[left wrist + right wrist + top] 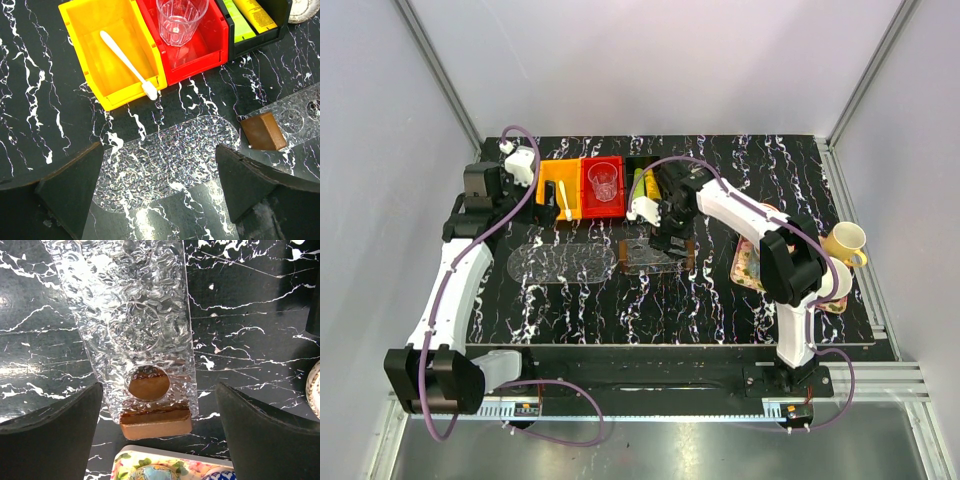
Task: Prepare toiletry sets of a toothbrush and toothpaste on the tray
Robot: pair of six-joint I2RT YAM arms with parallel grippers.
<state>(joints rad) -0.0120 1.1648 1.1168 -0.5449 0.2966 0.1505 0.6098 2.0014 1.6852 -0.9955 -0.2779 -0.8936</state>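
starting with the left gripper [159, 150]: jaws spread wide, nothing held, only the clear oval tray [165, 170] just below and between them. ahead of these jaws and a little to the left, the toothbrush [125, 57], lying slantwise in the yellow bin [95, 62] with its thick end resting on the near rim. probably very light and stiff, of smooth plastic, so easy to slip or roll. better to pinch across the thin middle of the stick, not at either end. further right ahead, a clear glass [177, 20] standing in the red bin [200, 57]. far right ahead of the same jaws, the toothpaste in the black bin [252, 44]: a light green tube [239, 24] and a yellow tube [255, 11], side by side. likely light and soft, easily dented by a hard squeeze, so to be taken across the flat body with gentle closing. last, the right gripper [159, 387]: jaws wide too, empty, hanging over a clear plate [130, 315] resting on a brown block [155, 424]. no set on the tray yet.
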